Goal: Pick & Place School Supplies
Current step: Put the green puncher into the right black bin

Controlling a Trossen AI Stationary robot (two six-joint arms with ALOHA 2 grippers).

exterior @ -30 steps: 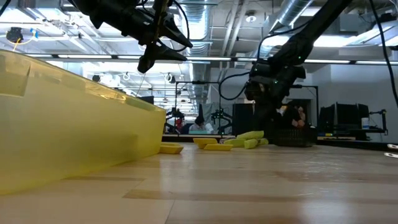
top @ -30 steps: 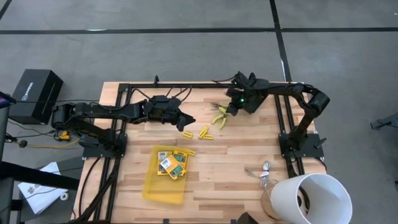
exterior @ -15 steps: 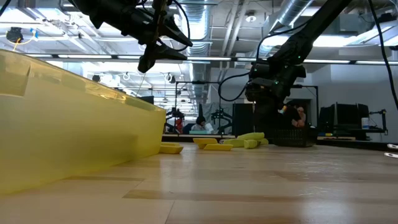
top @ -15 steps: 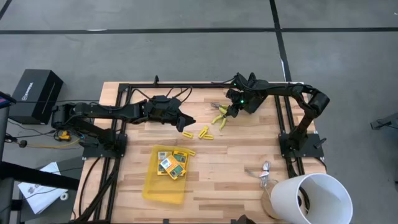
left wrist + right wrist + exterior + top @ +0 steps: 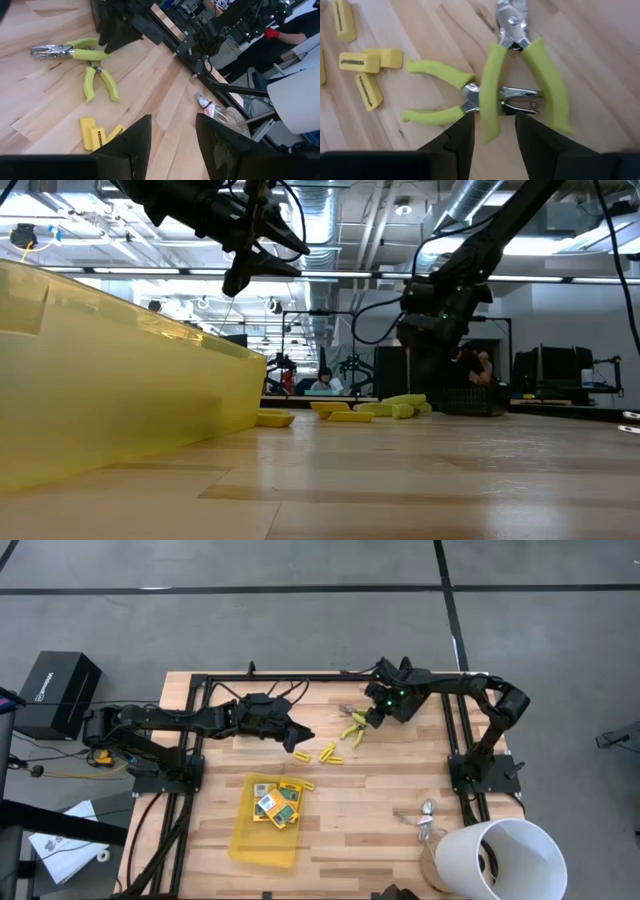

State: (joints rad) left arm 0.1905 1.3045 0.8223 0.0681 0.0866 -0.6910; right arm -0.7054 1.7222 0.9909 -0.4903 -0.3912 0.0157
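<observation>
Slightly lowered since the earlier frame, right gripper [image 5: 492,131] hangs released above two crossed yellow-green-handled tools [image 5: 520,75]; left gripper [image 5: 172,145] waits parted.

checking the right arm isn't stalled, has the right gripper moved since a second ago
Barely. In the high view the right gripper sits over the yellow-green-handled tools, at the same spot against the table's black frame.

yellow tray [image 5: 262,840] front-left on table [image 5: 380,790] | white bucket [image 5: 500,858] front-right | metal clips [image 5: 424,817] beside it | black box [image 5: 58,690] on floor
</observation>
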